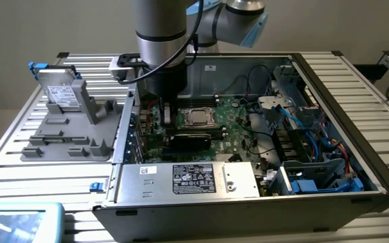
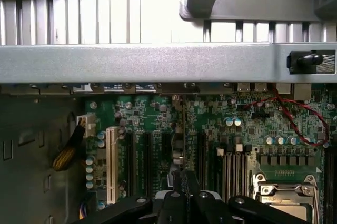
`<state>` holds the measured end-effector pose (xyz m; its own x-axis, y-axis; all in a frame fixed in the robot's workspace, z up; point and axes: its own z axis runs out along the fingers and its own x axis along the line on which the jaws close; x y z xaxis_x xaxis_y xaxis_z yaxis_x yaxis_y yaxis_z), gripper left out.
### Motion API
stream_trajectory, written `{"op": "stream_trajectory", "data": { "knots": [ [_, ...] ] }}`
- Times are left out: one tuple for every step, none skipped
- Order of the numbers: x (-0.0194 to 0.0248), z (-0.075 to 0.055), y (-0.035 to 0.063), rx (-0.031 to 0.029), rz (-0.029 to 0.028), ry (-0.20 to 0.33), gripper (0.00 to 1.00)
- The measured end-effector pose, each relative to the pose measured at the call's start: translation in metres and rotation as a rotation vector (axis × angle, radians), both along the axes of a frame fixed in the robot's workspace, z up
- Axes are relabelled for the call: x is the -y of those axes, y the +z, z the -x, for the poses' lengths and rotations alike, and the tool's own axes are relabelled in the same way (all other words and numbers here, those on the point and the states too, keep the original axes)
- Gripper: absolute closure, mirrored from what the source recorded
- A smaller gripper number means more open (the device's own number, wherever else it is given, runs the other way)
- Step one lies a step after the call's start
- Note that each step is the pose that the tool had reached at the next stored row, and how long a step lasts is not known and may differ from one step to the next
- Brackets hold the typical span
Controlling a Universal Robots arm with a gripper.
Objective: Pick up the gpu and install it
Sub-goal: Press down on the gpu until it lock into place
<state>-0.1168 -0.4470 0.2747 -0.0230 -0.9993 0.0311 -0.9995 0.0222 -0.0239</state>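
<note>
- The gripper (image 2: 181, 195) was shut and empty above the gpu (image 2: 181, 182), which in the wrist view showed edge-on as a thin dark card just beyond the fingers.
- In the exterior view the gpu (image 1: 166, 115) stood upright below the gripper (image 1: 162, 98), a narrow dark slab inside the open computer case (image 1: 356, 147), near the case's rear wall on the exterior view's left.
- Directly under the card lay the motherboard (image 1: 232, 119), and the card's lower edge was down by it; whether it touched a slot I could not tell.
- The deciding relation: the card's long axis ran parallel to the row of dark expansion slots (image 2: 166, 155), and its edge appeared lined up with the slot (image 2: 182, 145) nearest the middle of that row, between the white slot (image 2: 110, 163) and the memory sockets (image 2: 234, 169).
- Beyond the slots, the card's end faced the grey rear wall (image 2: 158, 62) of the case, where the bracket would have to meet the openings.
- Farther off, outside the case, a silver hard drive (image 1: 61, 88) stood in the grey parts holder (image 1: 66, 136) on the slatted table (image 1: 18, 157), well apart from the arm.
</note>
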Motion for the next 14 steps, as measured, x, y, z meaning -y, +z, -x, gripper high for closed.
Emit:
{"op": "stream_trajectory", "data": {
  "knots": [
    [0.0,0.0,-0.0009,0.0005,-0.0018,-0.002,0.88],
    [0.0,0.0,-0.0017,0.0008,-0.0031,-0.004,0.88],
    [0.0,0.0,-0.0023,0.0008,-0.0039,-0.006,0.88],
    [0.0,0.0,-0.0028,0.0009,-0.0047,-0.007,0.88],
    [0.0,0.0,-0.0035,0.0008,-0.0057,-0.009,0.88],
    [0.0,0.0,-0.0046,0.0008,-0.0068,-0.012,0.88],
    [0.0001,0.0,-0.0055,0.0004,-0.007,-0.015,0.88],
    [0.0001,0.0,-0.0067,0.0001,-0.0074,-0.019,0.88],
    [0.0001,0.0,-0.008,0.0,-0.0089,-0.023,0.88],
    [0.0,-0.0001,-0.0098,0.0011,-0.0114,-0.028,0.88],
    [-0.0001,-0.0001,-0.0102,0.001,-0.0121,-0.031,0.88],
    [-0.0001,0.0,-0.0103,0.0008,-0.0127,-0.035,0.88],
    [-0.0001,0.0,-0.0103,0.0006,-0.0132,-0.037,0.88],
    [0.0001,-0.0001,-0.0105,0.0,-0.0145,-0.04,0.88]
  ]
}}
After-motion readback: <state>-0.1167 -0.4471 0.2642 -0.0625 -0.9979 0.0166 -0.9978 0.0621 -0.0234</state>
